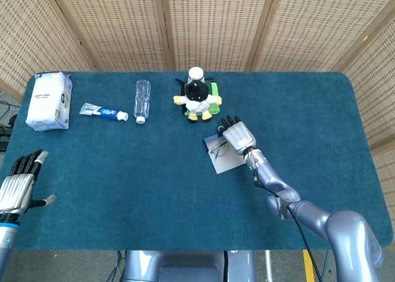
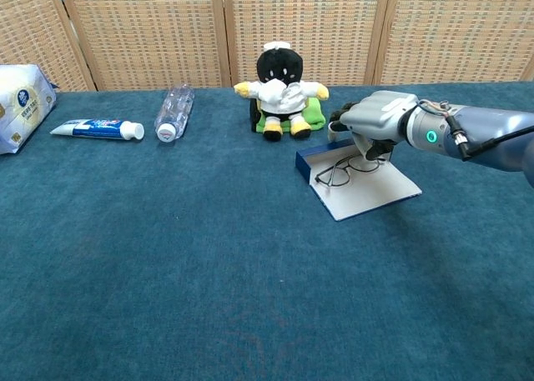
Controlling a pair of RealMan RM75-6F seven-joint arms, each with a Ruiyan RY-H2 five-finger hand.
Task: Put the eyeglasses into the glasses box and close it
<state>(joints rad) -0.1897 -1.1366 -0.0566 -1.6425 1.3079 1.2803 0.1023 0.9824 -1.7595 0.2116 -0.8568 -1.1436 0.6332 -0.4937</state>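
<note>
The glasses box [image 1: 223,153] lies open on the blue table [image 1: 154,189] just right of centre in the head view, its flat pale lid spread toward 5 o'clock and its low blue wall at the 11 o'clock side; the eyeglasses [image 1: 220,149] rest inside it, lenses toward 9 o'clock, and in the chest view the eyeglasses [image 2: 344,169] sit against the blue wall of the box [image 2: 367,191]; the right hand [image 1: 237,134] hangs palm-down over the 1 o'clock part of the box, its dark fingertips [image 1: 227,120] pointing toward 12 o'clock; from the chest camera the right hand [image 2: 373,118] has fingers curled downward over the frame's far end, but whether they touch or pinch the eyeglasses I cannot tell; the left hand [image 1: 16,188] sits at the table's 8 o'clock edge, fingers straight and apart, holding nothing.

At 12 o'clock from the box stands a plush penguin [image 1: 197,97] on a green cushion [image 1: 214,107]; further toward 10 o'clock lie a clear plastic bottle [image 1: 142,100], a toothpaste tube [image 1: 102,111] and, at the far corner, a white tissue pack [image 1: 49,100].
</note>
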